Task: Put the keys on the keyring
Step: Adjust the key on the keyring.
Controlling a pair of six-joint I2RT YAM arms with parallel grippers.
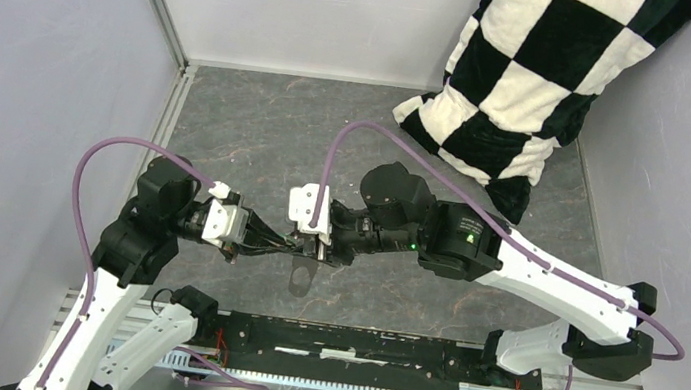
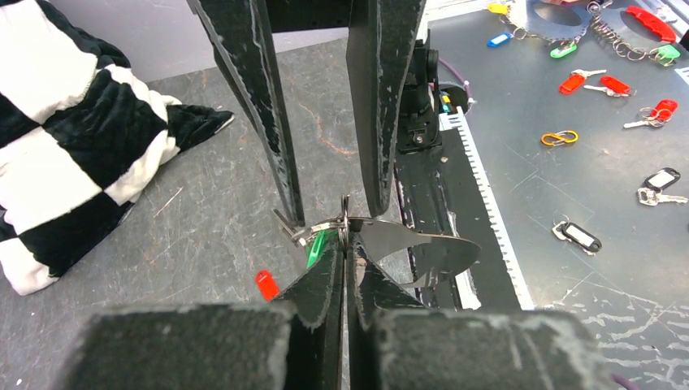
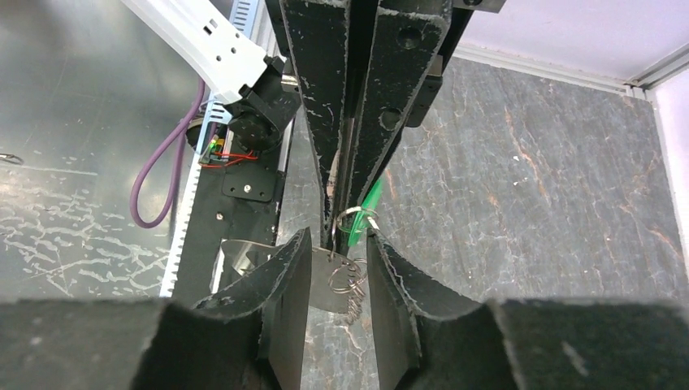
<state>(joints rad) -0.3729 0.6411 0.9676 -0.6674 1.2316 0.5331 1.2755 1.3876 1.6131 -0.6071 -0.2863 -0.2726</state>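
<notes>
My left gripper [image 2: 345, 244] is shut on the keyring's small wire ring [image 2: 344, 226]. The keyring's grey metal plate [image 2: 422, 252] hangs off to the right of it. The green key [image 2: 318, 249] sits right against that ring; I cannot tell if it is threaded on. The red key [image 2: 266, 284] shows lower left. My right gripper [image 3: 337, 244] faces the left one, open, with the ring and short chain [image 3: 348, 280] in the gap, just released. The green key [image 3: 367, 210] shows just beyond. In the top view both grippers [image 1: 300, 243] meet mid-table, with the plate [image 1: 302, 276] dangling below.
A black-and-white checkered pillow [image 1: 528, 78] leans at the back right corner. A black rail [image 1: 352, 342] runs along the table's near edge. Beyond that edge a lower surface holds several spare keys and tags [image 2: 601, 81]. Grey walls close in the left and back.
</notes>
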